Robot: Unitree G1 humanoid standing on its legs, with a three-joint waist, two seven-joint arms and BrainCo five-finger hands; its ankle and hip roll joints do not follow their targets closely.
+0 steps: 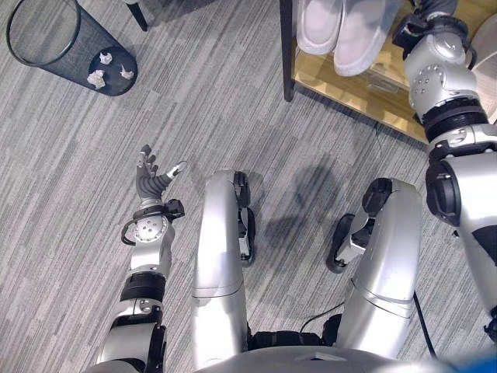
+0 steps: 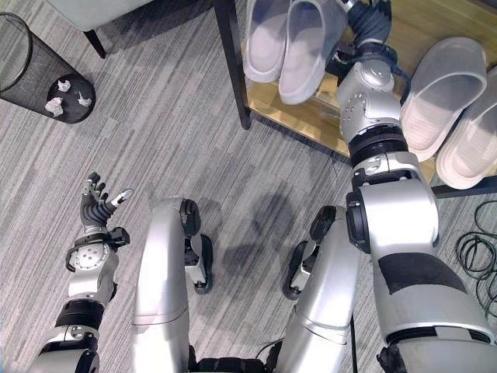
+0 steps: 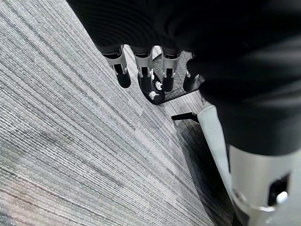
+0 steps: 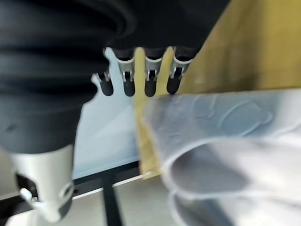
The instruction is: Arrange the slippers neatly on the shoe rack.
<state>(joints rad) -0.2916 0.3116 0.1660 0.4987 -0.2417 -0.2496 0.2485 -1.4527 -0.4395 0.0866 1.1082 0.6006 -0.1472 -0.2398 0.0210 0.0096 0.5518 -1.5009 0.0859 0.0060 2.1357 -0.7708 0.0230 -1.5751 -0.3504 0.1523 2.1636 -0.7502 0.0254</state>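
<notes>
Where carpet meets chair, wastebasket (image 1: 70, 45) holds crumpled paper (image 1: 96, 78).

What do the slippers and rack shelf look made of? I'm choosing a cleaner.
Slippers: probably soft foam or rubber, matte pale grey, with moulded one-piece shapes. Rack shelf: seemingly light wood or laminate, smooth yellowish surface, in a dark, likely metal, frame.

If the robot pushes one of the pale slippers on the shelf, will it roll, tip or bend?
The pale slipper lies flat on the wooden shelf, so it would probably slide, not roll or tip. It looks like soft moulded foam, so likely light, bending a little. The right hand is beside it.
</notes>
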